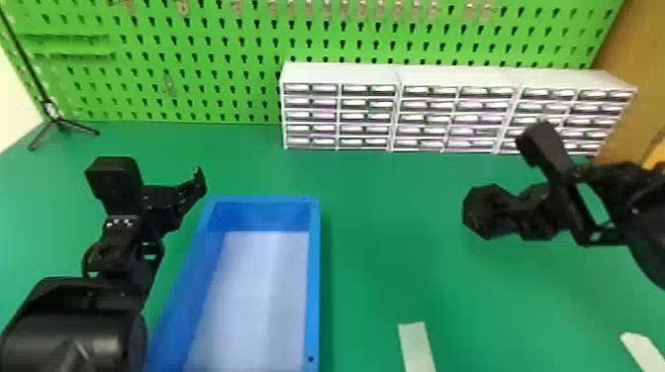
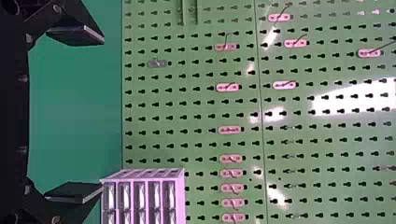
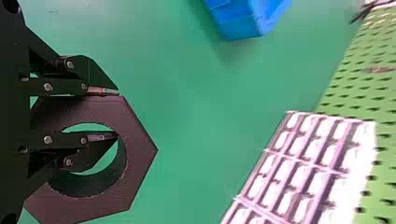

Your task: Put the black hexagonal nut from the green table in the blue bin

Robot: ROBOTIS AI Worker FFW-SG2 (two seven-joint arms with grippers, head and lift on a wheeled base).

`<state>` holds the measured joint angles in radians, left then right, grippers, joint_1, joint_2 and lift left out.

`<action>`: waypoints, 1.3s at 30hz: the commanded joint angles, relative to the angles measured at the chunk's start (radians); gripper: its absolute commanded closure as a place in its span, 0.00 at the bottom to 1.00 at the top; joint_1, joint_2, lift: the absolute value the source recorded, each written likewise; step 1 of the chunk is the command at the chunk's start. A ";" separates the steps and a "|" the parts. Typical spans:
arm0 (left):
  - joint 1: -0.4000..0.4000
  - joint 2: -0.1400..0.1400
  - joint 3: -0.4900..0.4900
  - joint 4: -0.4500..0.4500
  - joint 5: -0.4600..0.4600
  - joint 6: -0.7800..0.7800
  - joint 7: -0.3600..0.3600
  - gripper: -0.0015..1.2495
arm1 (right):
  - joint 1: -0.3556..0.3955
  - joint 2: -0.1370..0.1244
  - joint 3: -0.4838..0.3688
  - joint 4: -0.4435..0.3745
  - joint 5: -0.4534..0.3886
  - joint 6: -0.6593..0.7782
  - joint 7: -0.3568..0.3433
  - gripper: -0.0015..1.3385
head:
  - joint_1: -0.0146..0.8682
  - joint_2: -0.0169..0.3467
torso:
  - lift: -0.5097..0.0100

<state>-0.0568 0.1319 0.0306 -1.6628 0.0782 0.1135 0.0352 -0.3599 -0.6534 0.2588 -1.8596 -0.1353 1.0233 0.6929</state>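
Black hex nut (image 3: 138,151), wall btwn fingers of R gripper (image 1: 517,212), 1 in hole

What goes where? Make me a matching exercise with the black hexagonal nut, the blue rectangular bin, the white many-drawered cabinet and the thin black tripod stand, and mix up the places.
Things
1. Black hexagonal nut
2. Blue rectangular bin
3. White many-drawered cabinet
4. Thin black tripod stand

Places
A. Far left corner of the green table
B. Held in the right gripper
C. Near part of the table, left of centre
D. Back of the table, before the green pegboard

Right pairs: 1-B, 2-C, 3-D, 4-A
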 commanded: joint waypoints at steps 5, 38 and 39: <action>-0.003 0.000 -0.003 0.000 0.000 0.000 0.000 0.14 | -0.096 0.018 0.073 -0.001 -0.121 -0.049 -0.043 0.75 | 0.79 0.12 | 0.80; -0.008 0.000 -0.014 0.009 0.005 0.002 0.000 0.14 | -0.307 0.253 0.393 0.152 -0.270 -0.265 -0.098 0.75 | 0.79 0.12 | 0.80; -0.008 0.000 -0.014 0.009 0.005 0.002 0.000 0.14 | -0.310 0.256 0.405 0.157 -0.276 -0.273 -0.099 0.75 | 0.79 0.12 | 0.80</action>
<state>-0.0644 0.1319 0.0168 -1.6532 0.0823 0.1143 0.0352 -0.6578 -0.4125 0.6234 -1.7280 -0.3861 0.7723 0.5953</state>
